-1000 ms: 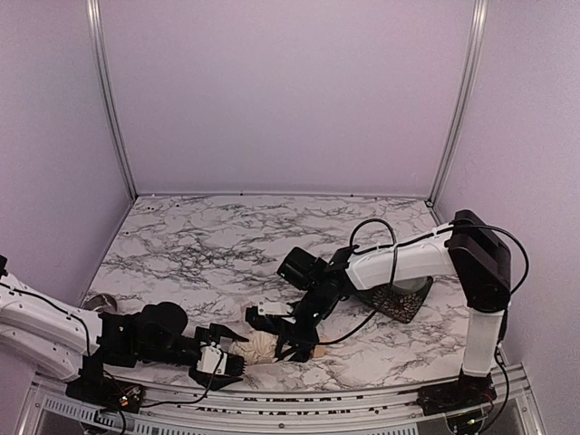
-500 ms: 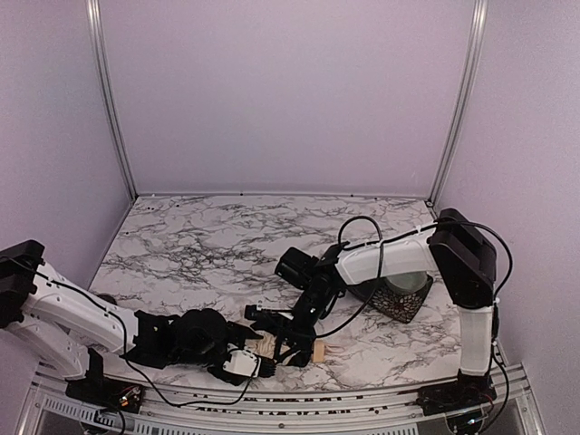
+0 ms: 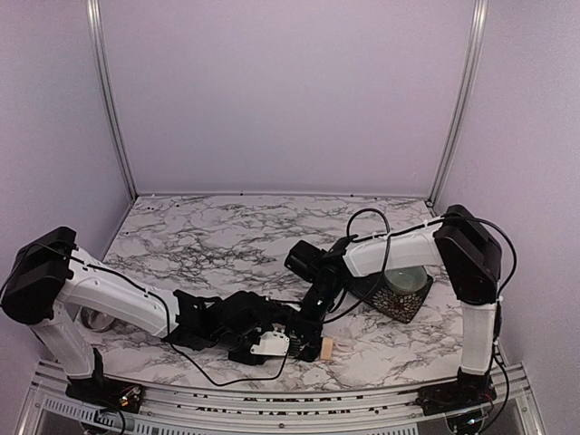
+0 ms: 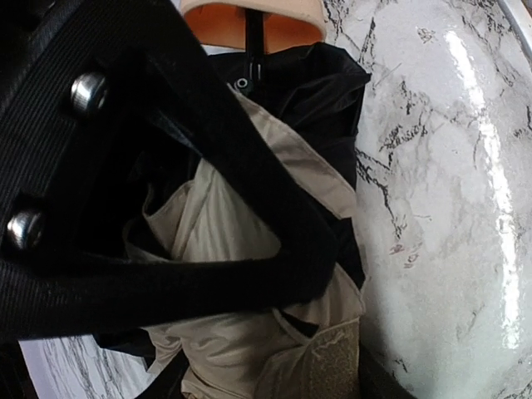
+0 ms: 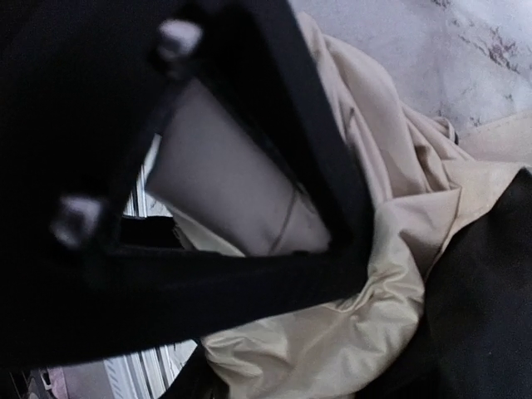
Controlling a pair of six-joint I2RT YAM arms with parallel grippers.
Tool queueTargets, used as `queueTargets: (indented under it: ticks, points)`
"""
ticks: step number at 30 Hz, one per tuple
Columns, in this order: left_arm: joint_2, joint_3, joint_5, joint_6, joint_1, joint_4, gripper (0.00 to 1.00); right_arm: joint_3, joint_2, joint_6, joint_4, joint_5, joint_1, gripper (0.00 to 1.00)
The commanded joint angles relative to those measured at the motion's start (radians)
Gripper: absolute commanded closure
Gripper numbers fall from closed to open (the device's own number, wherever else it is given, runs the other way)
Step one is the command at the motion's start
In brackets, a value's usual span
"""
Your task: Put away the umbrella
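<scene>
Since a second ago my left arm has swept in along the near edge, and my left gripper (image 3: 265,339) now lies low and outstretched over the umbrella (image 4: 312,195). The umbrella rests near the front of the bench (image 3: 208,240), long axis left to right, tan handle (image 3: 324,349) pointing right. My right gripper (image 3: 304,328) angles down onto it, forearm reaching left above a dark patterned dish (image 3: 403,306). Fabric crowds both grippers, and I cannot tell whether either is closed.
</scene>
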Motion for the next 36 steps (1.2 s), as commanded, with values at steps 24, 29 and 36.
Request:
queueTargets:
  ticks: [24,29,36]
  points:
    - [0.401,0.344,0.657,-0.185,0.272,-0.717,0.6,-0.536,-0.686,0.136,0.553,0.457,-0.065,0.45]
    - [0.423,0.382,0.71,-0.179,0.296,-0.751,0.64,-0.634,-0.757,-0.006,0.629,0.617,0.13,0.46]
    - [0.446,0.399,0.733,-0.166,0.307,-0.779,0.66,-0.57,-0.572,-0.14,0.66,0.9,0.357,0.43]
